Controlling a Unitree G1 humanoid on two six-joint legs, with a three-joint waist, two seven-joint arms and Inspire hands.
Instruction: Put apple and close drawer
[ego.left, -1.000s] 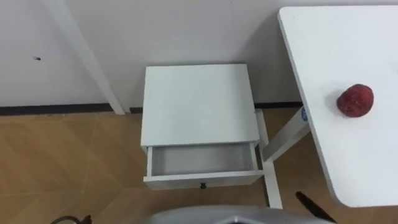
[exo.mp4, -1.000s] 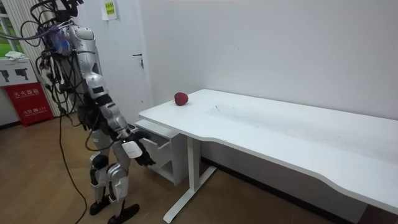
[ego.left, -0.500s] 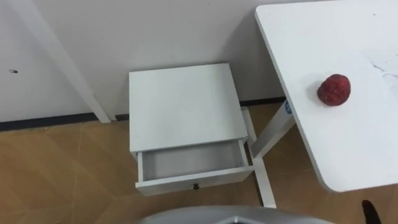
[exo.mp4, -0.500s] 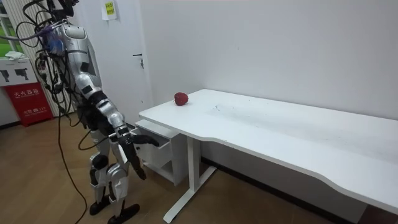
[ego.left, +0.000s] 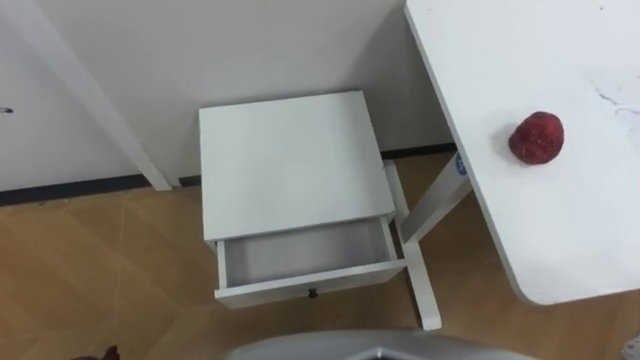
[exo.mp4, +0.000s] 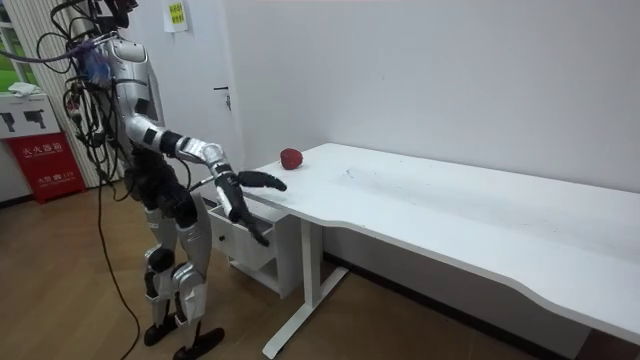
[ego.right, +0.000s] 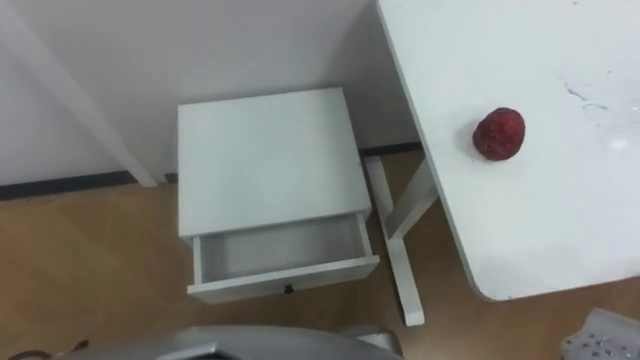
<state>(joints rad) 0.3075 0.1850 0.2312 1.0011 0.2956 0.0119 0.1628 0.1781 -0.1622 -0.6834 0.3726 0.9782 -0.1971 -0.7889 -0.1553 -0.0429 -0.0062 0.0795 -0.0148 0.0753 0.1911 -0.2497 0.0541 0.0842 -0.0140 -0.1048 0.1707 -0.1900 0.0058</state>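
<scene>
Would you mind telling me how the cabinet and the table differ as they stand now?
The cabinet is low with a square top; the table stands taller on legs and runs much longer. The cabinet has a drawer, pulled open; the table shows none. The table carries the apple; the cabinet's top is bare. Both are white.

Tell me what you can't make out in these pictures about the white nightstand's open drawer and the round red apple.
White nightstand's open drawer: the front strip of its floor is hidden behind the drawer front in the eye views; the robot's arm partly covers it in the room view.
Small dark knob: too small for its shape.
Round red apple: underside hidden against the white table.
Table: cut off at the eye views' right edge.
</scene>
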